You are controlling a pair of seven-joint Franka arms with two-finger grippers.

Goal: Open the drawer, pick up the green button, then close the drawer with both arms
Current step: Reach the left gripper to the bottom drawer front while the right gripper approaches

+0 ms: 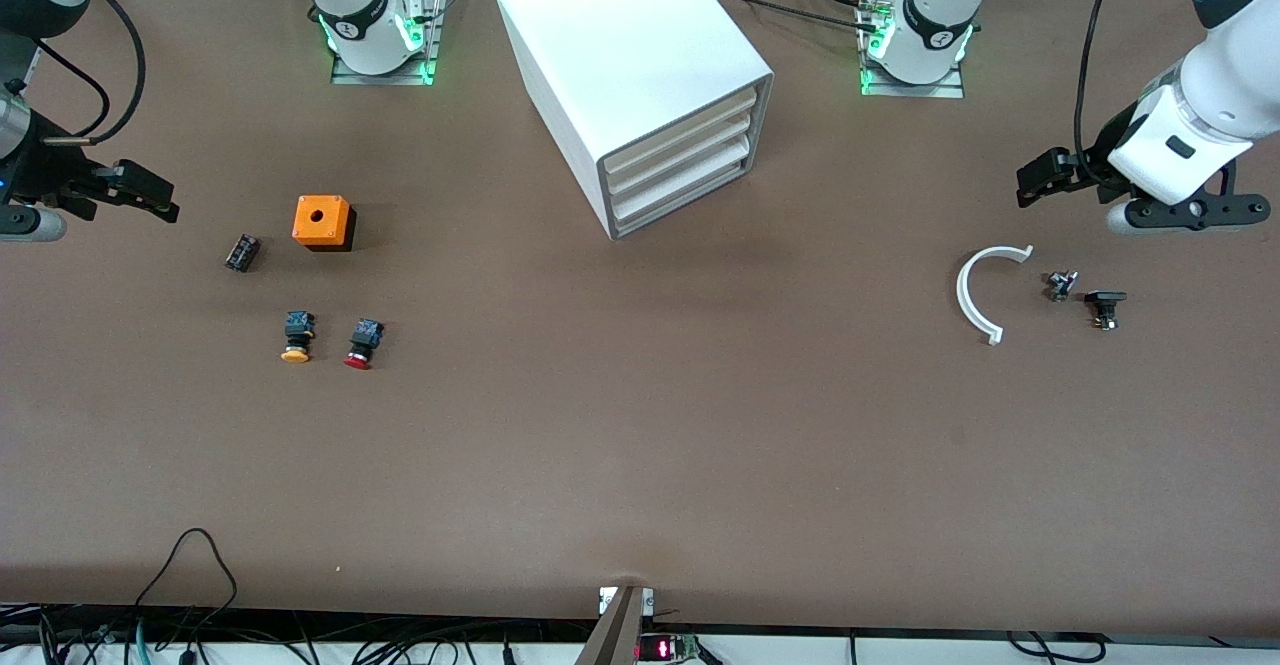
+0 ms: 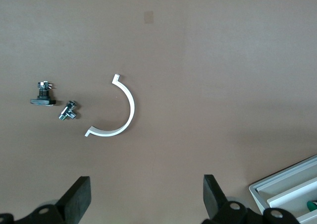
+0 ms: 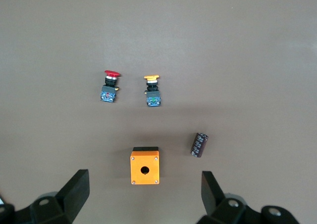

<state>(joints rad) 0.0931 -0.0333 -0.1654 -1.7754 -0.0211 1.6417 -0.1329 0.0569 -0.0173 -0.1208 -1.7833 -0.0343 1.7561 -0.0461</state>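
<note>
Front view: the cabinet (image 1: 640, 75) stands between the two arm bases, and the drawer (image 1: 682, 193), lowest of three, is shut flush with the two above. No step of the task is complete; opening, retrieval and closing all remain. The button is partly visible in the left wrist view, inside the cabinet. The left gripper (image 1: 1040, 180) hovers over the left arm's end of the table, above the white arc piece (image 1: 975, 295); the right gripper (image 1: 140, 193) hovers over the right arm's end, near the orange box (image 1: 322, 222).

Left wrist view: the left gripper's fingers (image 2: 79, 196) are spread wide, empty, above bare table.

Right wrist view: the right gripper's fingers (image 3: 77, 189) are likewise apart, empty, above the orange box, with the red-capped button (image 3: 110, 86) and the yellow-capped button (image 3: 152, 91) on the table.
</note>
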